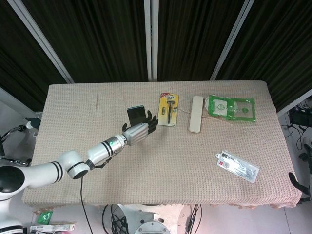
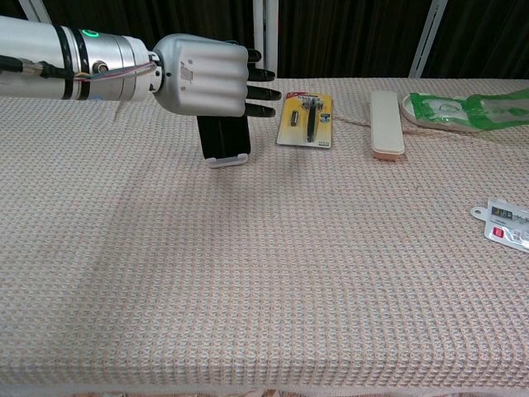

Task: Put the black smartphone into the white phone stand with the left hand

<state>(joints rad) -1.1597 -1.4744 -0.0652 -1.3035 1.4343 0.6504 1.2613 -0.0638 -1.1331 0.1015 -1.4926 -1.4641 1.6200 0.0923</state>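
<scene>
The black smartphone (image 1: pixel 137 113) (image 2: pixel 223 136) stands upright, leaning back in the white phone stand (image 2: pixel 226 160), whose lip shows under the phone's lower edge. My left hand (image 1: pixel 140 130) (image 2: pixel 207 76) hovers just in front of and above the phone, fingers stretched out toward the right and spread, holding nothing. In the chest view the hand covers the phone's top. The stand is mostly hidden behind the phone and hand in the head view. The right hand shows only at the right edge of the head view.
On the woven cloth table (image 1: pixel 161 161) lie a razor blister card (image 1: pixel 168 109) (image 2: pixel 307 120), a white bar-shaped box (image 1: pixel 196 113) (image 2: pixel 386 123), a green packet (image 1: pixel 231 107) (image 2: pixel 463 111) at the back right, and a small clear packet (image 1: pixel 237 166) (image 2: pixel 504 223) at the right.
</scene>
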